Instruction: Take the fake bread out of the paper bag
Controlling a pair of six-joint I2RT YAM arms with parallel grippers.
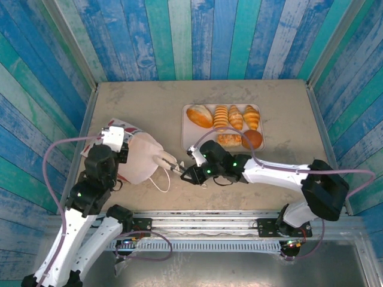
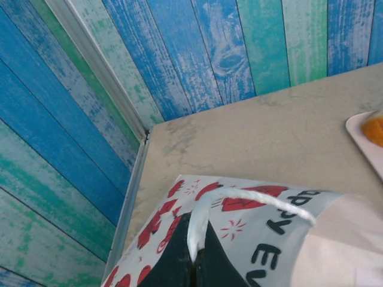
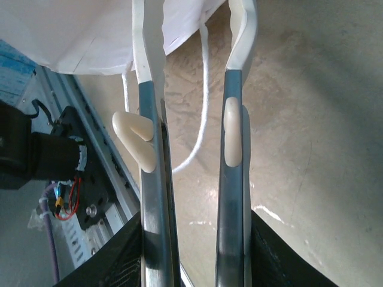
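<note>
The paper bag (image 1: pixel 140 158) lies on its side at the left of the table, mouth toward the right. My left gripper (image 1: pixel 114 140) is shut on its white string handle (image 2: pixel 251 196) above the red-printed side (image 2: pixel 263 227). My right gripper (image 1: pixel 192 173) is part open, holding a pair of metal tongs (image 3: pixel 149 197), whose white tips (image 3: pixel 143 36) are spread apart at the bag's mouth (image 3: pixel 72 30) with nothing between them. Several pieces of fake bread (image 1: pixel 222 118) lie on a pale tray (image 1: pixel 187 128). The bag's inside is hidden.
The bag's other string handle (image 1: pixel 161 182) loops loose on the table below the tongs. The tray's corner (image 2: pixel 362 134) is to the right of the bag. Blue plank walls enclose the table, and a metal rail (image 1: pixel 203 224) runs along the near edge.
</note>
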